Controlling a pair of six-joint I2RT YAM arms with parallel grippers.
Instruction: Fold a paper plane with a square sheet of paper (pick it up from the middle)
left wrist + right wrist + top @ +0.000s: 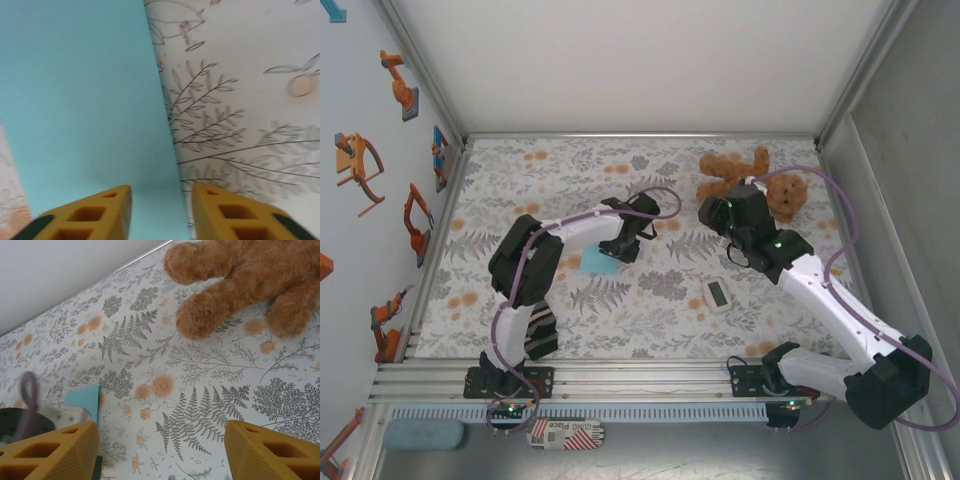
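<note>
The square sheet of paper, light blue, lies on the floral table cover left of centre. My left gripper hovers low over its right edge. In the left wrist view the paper spreads across the left half, and its right edge runs down between the yellow fingers of the left gripper, which stand apart with nothing pinched. My right gripper is open above the table beside the teddy bear, its jaws wide over bare cover. A corner of the paper shows at the left of the right wrist view.
A brown teddy bear lies at the back right, its legs near the right gripper. A small white gadget sits right of centre. A striped cloth lies by the left arm's base. Walls close in the table on three sides.
</note>
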